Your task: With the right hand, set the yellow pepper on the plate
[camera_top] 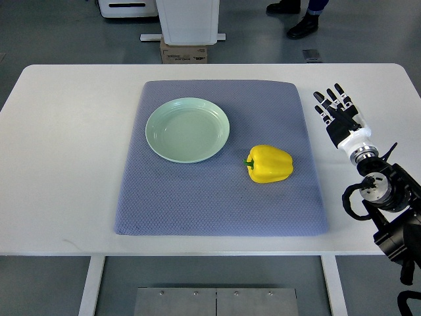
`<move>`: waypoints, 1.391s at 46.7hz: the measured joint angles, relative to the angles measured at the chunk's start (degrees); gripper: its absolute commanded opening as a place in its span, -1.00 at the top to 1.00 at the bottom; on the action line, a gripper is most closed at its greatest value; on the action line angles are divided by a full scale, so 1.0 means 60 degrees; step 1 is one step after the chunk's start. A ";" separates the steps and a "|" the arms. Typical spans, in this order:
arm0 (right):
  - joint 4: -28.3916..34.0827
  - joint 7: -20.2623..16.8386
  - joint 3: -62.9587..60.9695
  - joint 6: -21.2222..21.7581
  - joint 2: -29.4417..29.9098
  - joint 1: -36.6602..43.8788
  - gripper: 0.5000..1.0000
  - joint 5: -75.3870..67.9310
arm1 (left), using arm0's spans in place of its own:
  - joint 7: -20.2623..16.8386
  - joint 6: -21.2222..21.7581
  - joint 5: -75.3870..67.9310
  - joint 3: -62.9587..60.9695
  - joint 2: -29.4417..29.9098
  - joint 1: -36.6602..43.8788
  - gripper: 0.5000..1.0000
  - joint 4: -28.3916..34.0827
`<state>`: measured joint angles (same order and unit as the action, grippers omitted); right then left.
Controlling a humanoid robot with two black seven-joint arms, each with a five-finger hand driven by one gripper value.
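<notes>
One white table (72,164) fills most of the top view, its far corners rounded, its near edge running straight across the lower part of the picture. One blue-grey mat (217,197) lies on the middle of it, with broad bare table to the left and a narrower bare strip to the right. One pale green plate (187,130) sits on the far-left part of the mat, nothing in it, its rim well inside the mat's edges. One yellow pepper (269,163) lies on its side on the mat, to the right of the plate and nearer the camera, apart from it, green stem pointing left; open mat lies between the two. One right hand (338,113), black with a white wrist, is over the bare table strip just off the mat's right edge, fingers (329,99) straight and spread, holding nothing, clear of the pepper. Beyond the table's far edge: a white machine base, a cardboard box (184,51), and a person's dark shoes (296,16) on the floor.
</notes>
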<state>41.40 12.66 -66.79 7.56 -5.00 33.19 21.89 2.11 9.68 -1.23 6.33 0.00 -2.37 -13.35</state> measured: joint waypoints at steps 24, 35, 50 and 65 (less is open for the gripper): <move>-0.0011 -0.0010 0.0009 0.0000 0.0042 0.0064 -1.00 0.0000 | 0.0000 0.0000 0.0000 0.0000 0.0000 0.0000 -1.00 0.0000; -0.0096 -0.0008 0.0009 -0.0005 0.0071 0.0064 -1.00 0.0000 | 0.0000 0.0000 0.0000 0.0000 0.0000 -0.0001 -1.00 0.0000; -0.0186 -0.0015 -0.0001 -0.0003 0.0024 0.0171 -1.00 -0.0006 | 0.0000 -0.0001 0.0000 0.0000 0.0000 0.0000 -1.00 -0.0001; -0.0177 -0.0004 0.0002 0.0002 0.0067 0.0157 -1.00 -0.0002 | 0.0000 -0.0001 0.0000 0.0000 0.0000 -0.0001 -1.00 -0.0001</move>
<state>40.34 12.63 -66.78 7.57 -4.60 34.13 21.87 2.11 9.67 -1.23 6.33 0.00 -2.38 -13.36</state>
